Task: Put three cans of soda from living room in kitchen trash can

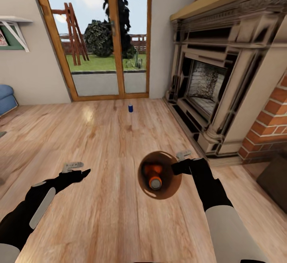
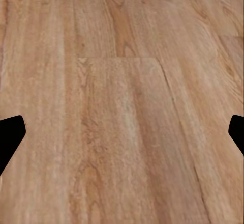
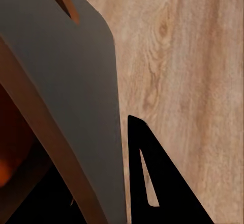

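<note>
The right gripper point(image 1: 178, 166) holds the tash can point(image 1: 167, 187) by its rim, with its fingers closed on the edge. The bin is round, grey outside and brown inside. An orange can of soda point(image 1: 155, 180) with a silver top sits inside it. In the right wrist view, the bin's grey wall point(image 3: 71, 96) is smooth, and one black finger point(image 3: 152, 183) lies against it.

A blue can of soda point(image 1: 130, 108) stands on the wood floor point(image 1: 99, 143), far ahead, near the glass doors point(image 1: 99, 36). The brick fireplace point(image 1: 223, 75) is along the floor's right edge.

The left gripper point(image 1: 77, 169) hangs over bare floor planks. Its jaws are wide apart and hold nothing.
</note>
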Robot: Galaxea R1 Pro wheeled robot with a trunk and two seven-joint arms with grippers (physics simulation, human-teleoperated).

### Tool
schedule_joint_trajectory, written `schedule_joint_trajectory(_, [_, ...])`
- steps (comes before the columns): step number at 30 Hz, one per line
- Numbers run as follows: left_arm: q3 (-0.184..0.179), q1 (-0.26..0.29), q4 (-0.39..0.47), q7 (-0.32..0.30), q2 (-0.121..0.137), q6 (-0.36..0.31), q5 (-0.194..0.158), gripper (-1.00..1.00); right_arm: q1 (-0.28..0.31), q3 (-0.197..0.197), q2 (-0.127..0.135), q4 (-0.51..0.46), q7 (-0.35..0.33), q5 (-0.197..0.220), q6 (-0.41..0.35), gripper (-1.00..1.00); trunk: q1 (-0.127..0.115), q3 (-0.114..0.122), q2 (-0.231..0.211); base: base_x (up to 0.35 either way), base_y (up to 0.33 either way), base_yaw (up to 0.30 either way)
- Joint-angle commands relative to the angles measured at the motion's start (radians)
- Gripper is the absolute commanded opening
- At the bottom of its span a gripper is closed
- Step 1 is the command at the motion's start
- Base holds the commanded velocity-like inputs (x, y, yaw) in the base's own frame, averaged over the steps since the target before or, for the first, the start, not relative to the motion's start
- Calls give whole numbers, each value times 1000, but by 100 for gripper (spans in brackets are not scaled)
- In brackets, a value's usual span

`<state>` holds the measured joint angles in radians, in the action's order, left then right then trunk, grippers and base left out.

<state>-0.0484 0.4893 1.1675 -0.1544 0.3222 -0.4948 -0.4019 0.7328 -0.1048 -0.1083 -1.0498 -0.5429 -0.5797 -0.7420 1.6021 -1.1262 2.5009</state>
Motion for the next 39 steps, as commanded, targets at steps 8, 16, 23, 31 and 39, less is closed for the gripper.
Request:
schedule_joint_trajectory(8, [-2,0,3,-1,0,-9,0,100,0,-2,1,-4,-12,21,3,-100,0,0,0,291,145,18])
schedule_joint_trajectory(16, [-1,0,3,-1,0,-13,0,100,0,-20,0,-4,-12,22,3,-100,0,0,0,290,145,1])
schedule_joint_trajectory(23, [-1,0,4,-1,0,-13,0,100,0,-18,-5,-4,-14,24,6,-100,0,0,0,290,145,0])
schedule_joint_trajectory(31, [-2,0,4,0,0,-13,1,100,0,-19,-5,-4,-13,23,7,-100,0,0,0,290,145,0])
schedule_joint_trajectory(39, [-4,0,4,3,0,-13,1,100,-3,-19,3,-3,-18,22,19,-100,0,0,0,290,145,0])
